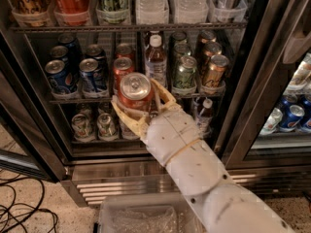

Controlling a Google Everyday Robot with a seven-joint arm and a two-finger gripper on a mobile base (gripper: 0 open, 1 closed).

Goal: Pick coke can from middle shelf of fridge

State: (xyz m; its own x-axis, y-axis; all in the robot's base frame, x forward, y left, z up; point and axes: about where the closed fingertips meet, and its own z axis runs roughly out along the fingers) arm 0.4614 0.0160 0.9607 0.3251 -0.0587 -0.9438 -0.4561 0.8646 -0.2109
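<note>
My gripper [138, 103] is shut on the coke can [135, 92], a red can with a shiny silver top and pull tab. Its tan fingers [127, 119] wrap both sides of the can. The can is held upright in front of the middle shelf [73, 100] of the open fridge [245, 96], out past the shelf's front rail. Two more red cans [122, 66] stand behind it in the same row. My white arm [194, 169] comes up from the lower right.
Blue Pepsi cans [58, 75] stand left on the middle shelf; a bottle [155, 62] and green and gold cans [184, 72] stand right. A tall red Coca-Cola can [72, 1] is on the top shelf. A clear bin [141, 215] sits on the floor, cables [24, 212] lie left.
</note>
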